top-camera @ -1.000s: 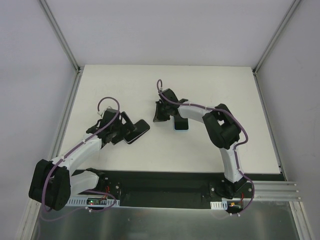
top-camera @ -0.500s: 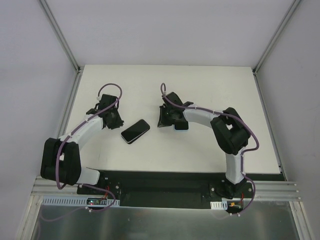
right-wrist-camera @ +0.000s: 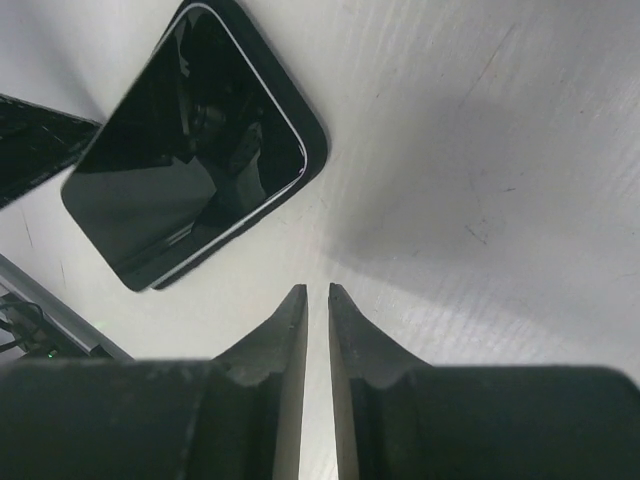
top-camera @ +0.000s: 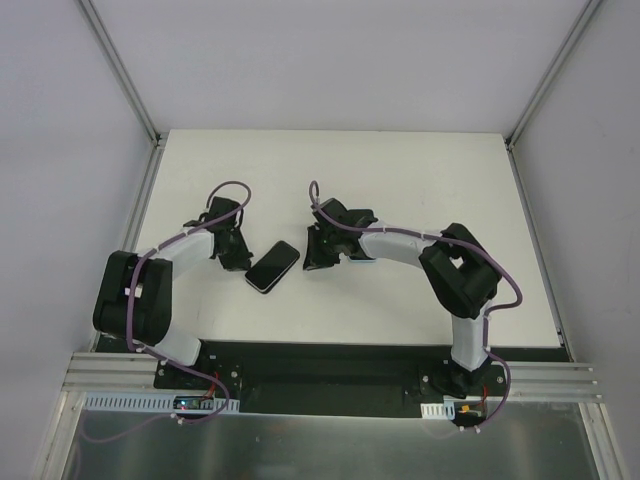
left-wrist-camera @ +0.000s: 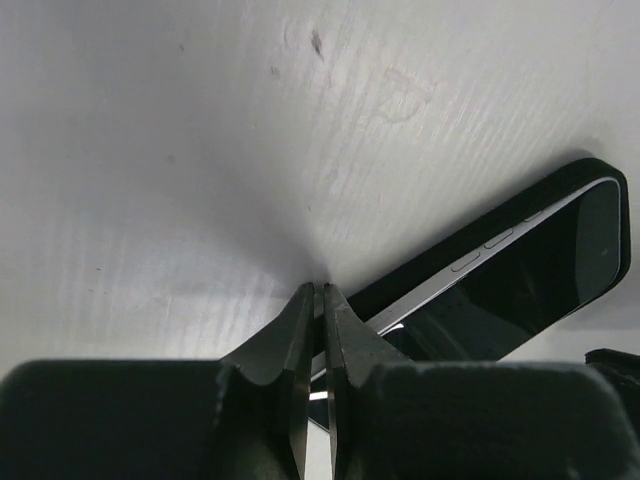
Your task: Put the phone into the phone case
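Observation:
The phone (top-camera: 273,266), a dark slab with a silver side, lies flat on the white table (top-camera: 420,190). A black phone case rim (right-wrist-camera: 316,150) shows round the phone's (right-wrist-camera: 185,150) edge, so it seems to sit in the case. My left gripper (top-camera: 243,258) is shut, its tips (left-wrist-camera: 322,288) down at the table against the phone's (left-wrist-camera: 520,280) long side. My right gripper (top-camera: 313,258) hovers just right of the phone, jaws (right-wrist-camera: 317,290) a narrow slit apart with nothing between them.
The right arm (top-camera: 400,242) lies across the table's middle and hides what is under it. White walls with metal frame posts (top-camera: 125,85) enclose the table. The black base strip (top-camera: 320,365) runs along the near edge.
My left gripper drew back from the phone, shut, and came down at its left side. The right gripper moved toward the near edge and parted slightly.

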{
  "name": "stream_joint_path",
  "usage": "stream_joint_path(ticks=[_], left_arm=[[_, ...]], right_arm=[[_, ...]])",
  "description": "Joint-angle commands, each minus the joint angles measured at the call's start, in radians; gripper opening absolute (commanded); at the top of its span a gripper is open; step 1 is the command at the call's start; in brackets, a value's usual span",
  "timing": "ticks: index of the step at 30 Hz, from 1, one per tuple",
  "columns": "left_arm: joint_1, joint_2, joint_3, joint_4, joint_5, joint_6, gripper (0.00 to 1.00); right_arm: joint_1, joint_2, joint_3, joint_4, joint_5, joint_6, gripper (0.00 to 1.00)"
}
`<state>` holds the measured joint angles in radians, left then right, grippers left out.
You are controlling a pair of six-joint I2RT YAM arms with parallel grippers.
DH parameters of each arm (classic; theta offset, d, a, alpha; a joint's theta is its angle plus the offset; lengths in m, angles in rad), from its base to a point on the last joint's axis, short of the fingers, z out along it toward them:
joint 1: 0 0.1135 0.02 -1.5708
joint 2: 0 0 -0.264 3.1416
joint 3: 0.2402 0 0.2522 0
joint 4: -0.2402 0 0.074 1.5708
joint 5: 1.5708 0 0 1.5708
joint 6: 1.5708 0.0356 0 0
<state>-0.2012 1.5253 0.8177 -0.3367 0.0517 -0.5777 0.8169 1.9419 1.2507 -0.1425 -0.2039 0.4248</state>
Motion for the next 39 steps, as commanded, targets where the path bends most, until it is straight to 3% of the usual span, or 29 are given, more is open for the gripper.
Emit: stream_joint_path(ticks=[1,5,13,15,20,26,29,33,39], left_arm=[[-0.001,-0.025,-0.08,0.08,0.17,-0.08,0.07],[-0.041,-0.065,-0.152,0.156,0.253,-0.143,0.11],[-0.234,-0.068,-0.17,0.206,0.223,-0.263,0.13],[-0.233,-0.097,-0.175,0.205,0.209,-0.267,0.14],[-0.166,-0.201,-0.184,0.151,0.125,-0.232,0.29],[-0.139,-0.281,-0.183,0.176,0.143,-0.182,0.46],[-0.139,-0.271,-0.178,0.206,0.187,-0.166,0.47],[-0.139,-0.228,-0.176,0.226,0.2,-0.162,0.43],[-0.139,-0.137,-0.163,0.257,0.22,-0.157,0.39]], right_arm=[[0.007,-0.011,0.003,0.021,0.0,0.022,0.17],[0.004,0.026,0.021,0.012,0.021,0.028,0.16],[-0.027,0.057,0.046,0.011,0.008,0.02,0.16],[-0.047,0.037,0.039,0.003,0.004,0.008,0.17],[-0.076,-0.046,-0.005,-0.034,0.0,-0.04,0.17],[-0.09,-0.167,-0.085,-0.051,-0.083,-0.118,0.22],[-0.09,-0.193,-0.099,-0.057,-0.159,-0.156,0.27],[-0.093,-0.198,-0.091,-0.081,-0.183,-0.199,0.41],[-0.108,-0.163,-0.068,-0.098,-0.241,-0.241,0.48]])
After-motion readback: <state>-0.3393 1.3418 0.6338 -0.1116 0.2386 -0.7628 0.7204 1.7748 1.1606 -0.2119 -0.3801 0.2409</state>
